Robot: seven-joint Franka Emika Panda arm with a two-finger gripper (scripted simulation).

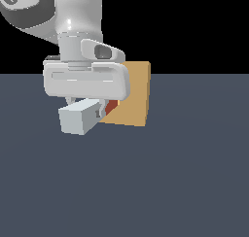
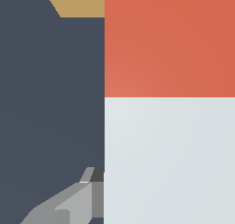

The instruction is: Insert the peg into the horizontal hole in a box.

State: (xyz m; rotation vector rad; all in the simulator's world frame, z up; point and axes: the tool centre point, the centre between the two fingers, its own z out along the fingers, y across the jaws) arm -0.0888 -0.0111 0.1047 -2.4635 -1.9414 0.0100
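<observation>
The peg (image 1: 78, 119) is a thick square bar held off the floor, its pale grey end toward the camera and its red-orange end (image 1: 112, 106) against the face of the tan box (image 1: 135, 93). My gripper (image 1: 99, 112) is shut on the peg near where the colours meet. In the wrist view the peg (image 2: 170, 159) fills half the picture, red (image 2: 170, 42) beyond pale. One grey finger (image 2: 75, 200) presses its side, and a corner of the box (image 2: 80, 2) shows beyond. The hole is hidden behind the peg and hand. Whether the red tip is inside it cannot be told.
The box stands on a flat dark blue-grey floor (image 1: 185, 182). My white hand and arm (image 1: 85, 80) cover the box's side on the exterior view's left. Nothing else lies on the floor.
</observation>
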